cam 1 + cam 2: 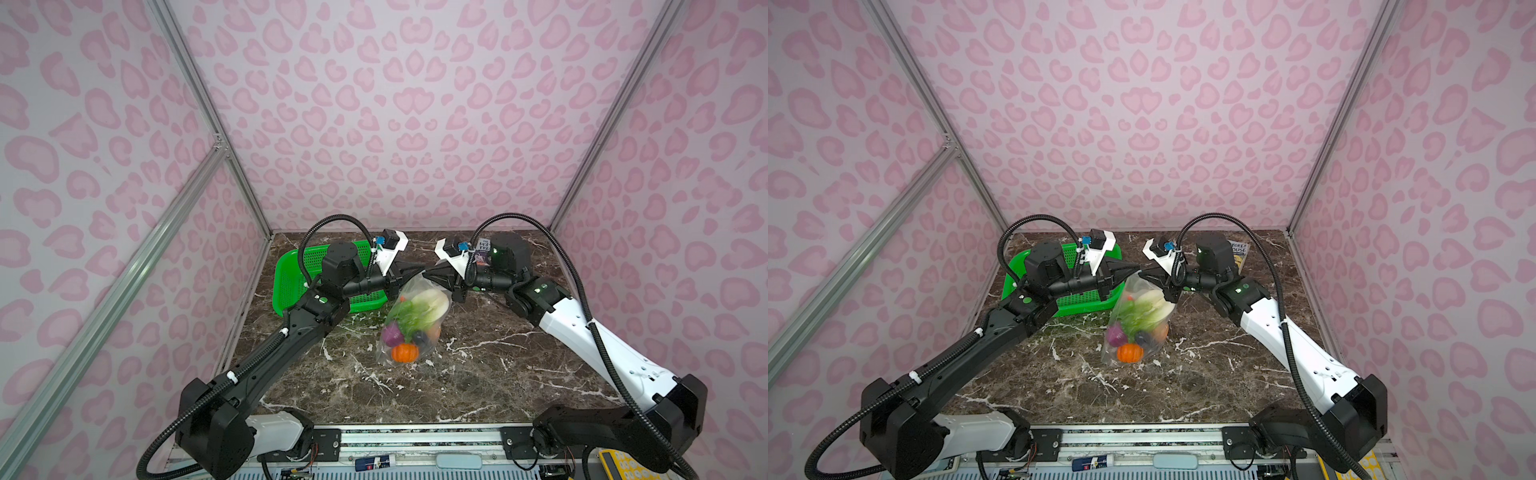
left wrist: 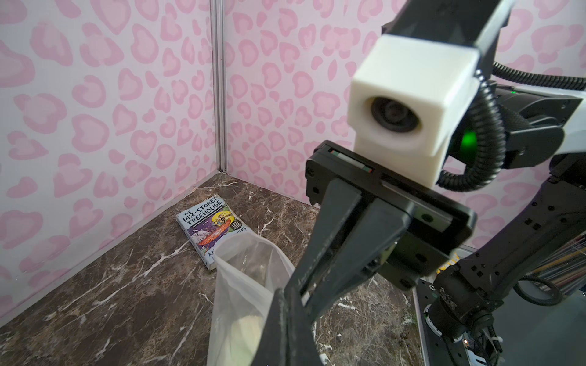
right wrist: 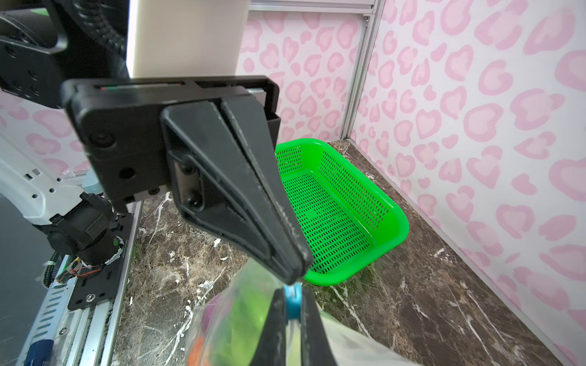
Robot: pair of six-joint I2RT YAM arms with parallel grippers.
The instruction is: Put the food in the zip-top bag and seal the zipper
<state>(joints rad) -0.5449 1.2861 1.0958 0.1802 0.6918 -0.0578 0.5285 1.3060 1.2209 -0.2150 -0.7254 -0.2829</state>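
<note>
Judging the bag (image 1: pixel 409 324) limp and slippery, we pinch its top edge with left gripper (image 3: pixel 294 275), its slider (image 3: pixel 293 299) with right gripper (image 2: pixel 301 286).

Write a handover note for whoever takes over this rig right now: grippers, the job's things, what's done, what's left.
Left gripper: shut on the top edge of the zip-top bag, beside the blue slider.
Right gripper: shut on the blue slider.
Things: the bag hangs from both grippers over the table; the food is inside it, pumpkin lowest. The green basket shows no food.
Done: food bagged.
To do: the mouth looks partly open in the left wrist view, so the slider probably needs running along to seal it.
</note>
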